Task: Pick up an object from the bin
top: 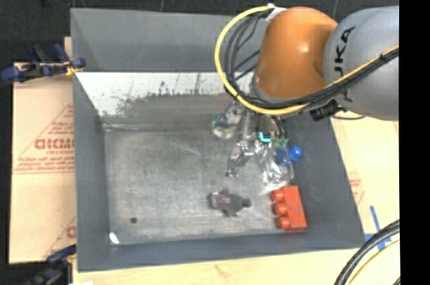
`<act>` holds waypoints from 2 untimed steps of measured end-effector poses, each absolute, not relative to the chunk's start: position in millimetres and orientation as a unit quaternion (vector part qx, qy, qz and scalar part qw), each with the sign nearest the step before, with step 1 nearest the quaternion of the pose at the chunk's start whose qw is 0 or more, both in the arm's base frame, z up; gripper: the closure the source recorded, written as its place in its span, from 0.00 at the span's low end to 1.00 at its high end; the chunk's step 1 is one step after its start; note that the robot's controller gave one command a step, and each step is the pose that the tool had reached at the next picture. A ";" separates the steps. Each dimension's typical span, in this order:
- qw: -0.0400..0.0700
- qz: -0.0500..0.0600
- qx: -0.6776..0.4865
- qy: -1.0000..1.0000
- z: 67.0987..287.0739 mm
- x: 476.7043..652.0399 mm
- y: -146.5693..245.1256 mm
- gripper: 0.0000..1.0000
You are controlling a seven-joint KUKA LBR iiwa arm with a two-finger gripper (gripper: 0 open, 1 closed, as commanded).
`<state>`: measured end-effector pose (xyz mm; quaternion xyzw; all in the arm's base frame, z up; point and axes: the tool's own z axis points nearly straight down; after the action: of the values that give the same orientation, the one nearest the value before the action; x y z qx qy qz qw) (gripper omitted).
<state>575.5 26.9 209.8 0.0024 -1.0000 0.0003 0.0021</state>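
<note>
gripper (243,154) is low over the right half of the bin (134,163) (spread or closed: can't tell), with a small purple piece (227,201) lying near it toward the front wall, and a red block (289,208), clear plastic bit (275,175) and blue ball (293,154) close on its right.

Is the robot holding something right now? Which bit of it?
It cannot be told. The gripper hangs near a small purple thing and a red block, touching neither.
</note>
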 end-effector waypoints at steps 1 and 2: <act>-0.001 0.001 0.034 -0.999 159.2 491.4 -11.1 0.00; 0.000 -0.001 0.010 -1.000 149.9 495.9 -10.9 0.00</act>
<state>495.9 -10.9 149.9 0.0105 -0.9999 -0.0008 0.0002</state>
